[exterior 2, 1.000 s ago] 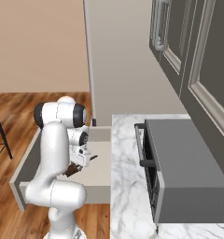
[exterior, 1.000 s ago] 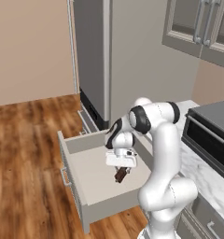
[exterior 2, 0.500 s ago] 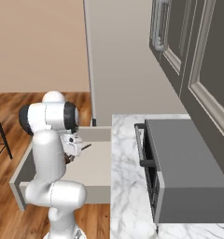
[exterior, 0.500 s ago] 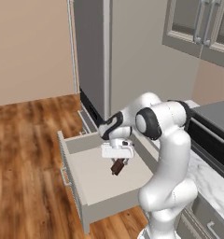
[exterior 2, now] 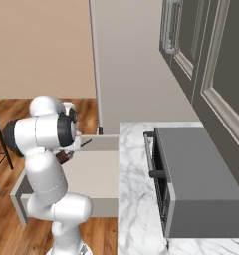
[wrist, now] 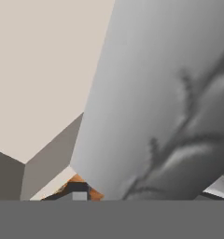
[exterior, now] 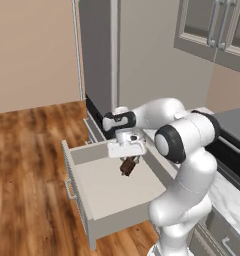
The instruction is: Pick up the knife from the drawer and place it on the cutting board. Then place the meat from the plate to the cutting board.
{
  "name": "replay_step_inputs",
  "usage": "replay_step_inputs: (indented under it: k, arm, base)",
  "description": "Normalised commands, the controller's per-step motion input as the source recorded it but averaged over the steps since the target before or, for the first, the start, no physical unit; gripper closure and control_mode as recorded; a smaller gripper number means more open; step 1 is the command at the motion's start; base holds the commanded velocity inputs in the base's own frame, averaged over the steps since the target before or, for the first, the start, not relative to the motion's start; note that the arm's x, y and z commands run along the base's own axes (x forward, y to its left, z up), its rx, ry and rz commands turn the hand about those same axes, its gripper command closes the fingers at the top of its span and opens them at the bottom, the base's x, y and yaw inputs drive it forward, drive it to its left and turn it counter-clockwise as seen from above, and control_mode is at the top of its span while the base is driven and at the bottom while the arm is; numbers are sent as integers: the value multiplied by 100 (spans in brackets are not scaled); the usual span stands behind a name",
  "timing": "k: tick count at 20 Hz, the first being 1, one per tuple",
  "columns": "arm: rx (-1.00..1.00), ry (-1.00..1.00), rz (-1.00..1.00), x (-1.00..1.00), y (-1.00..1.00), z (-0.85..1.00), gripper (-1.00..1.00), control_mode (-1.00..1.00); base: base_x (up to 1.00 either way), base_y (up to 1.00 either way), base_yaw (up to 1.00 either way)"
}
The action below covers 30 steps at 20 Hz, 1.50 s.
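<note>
Now the gripper [exterior: 128, 164], clamped on the knife [exterior: 127, 167], hangs clear above the open drawer [exterior: 112, 192].

The white arm bends left at the elbow, its hand [exterior: 128, 161] pointing down, fingers closed on something dark.

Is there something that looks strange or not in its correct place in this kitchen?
The drawer stands pulled wide open. The hand holds the knife in the air above it, not yet on any board. Nothing looks spilled or broken.
</note>
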Motion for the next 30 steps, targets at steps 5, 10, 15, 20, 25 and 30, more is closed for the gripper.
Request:
replay_step_inputs:
  k: [5,10,15,20,25,30]
  arm:
    - [0,0,11,-54,-31,70,100,-100]
    - [0,-3,3,-85,-26,42,100,-100]
    - [3,-6,5,-39,-10,68,100,-100]
    - [8,-2,4,-22,-2,75,100,-100]
    - [12,-9,0,-9,-2,10,100,-100]
    - [5,-30,0,-7,0,0,100,-100]
  base:
    - [0,0,0]
    - [0,0,0]
    - [0,0,0]
    - [0,0,0]
    - [0,0,0]
    - [0,0,0]
